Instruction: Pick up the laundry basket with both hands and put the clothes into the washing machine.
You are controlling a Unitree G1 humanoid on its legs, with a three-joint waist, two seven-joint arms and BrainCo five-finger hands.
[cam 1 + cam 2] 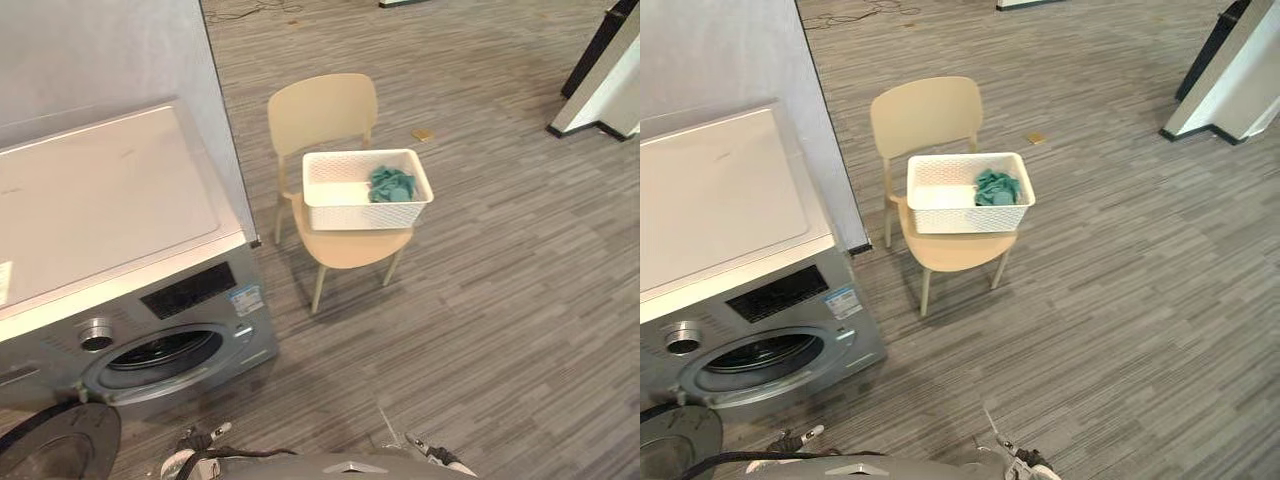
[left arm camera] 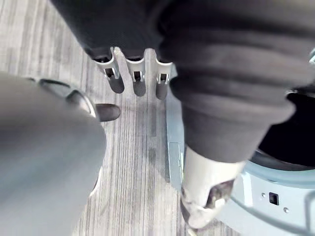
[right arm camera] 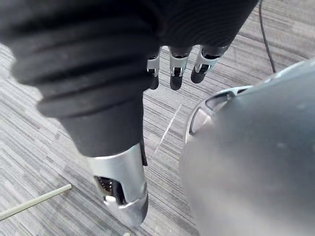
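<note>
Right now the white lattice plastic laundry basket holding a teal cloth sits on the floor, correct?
No: the white lattice laundry basket holding the teal cloth sits on the beige plastic chair instead; the left eye view shows it.

Both eye views look down from the head and share the chair (image 1: 322, 115); each wrist view looks closely along the left robot hand (image 2: 137, 81) or the right robot hand (image 3: 174, 73).

White laundry basket (image 1: 366, 189) holding teal clothes (image 1: 391, 184), washing machine (image 1: 150, 300) door open
</note>
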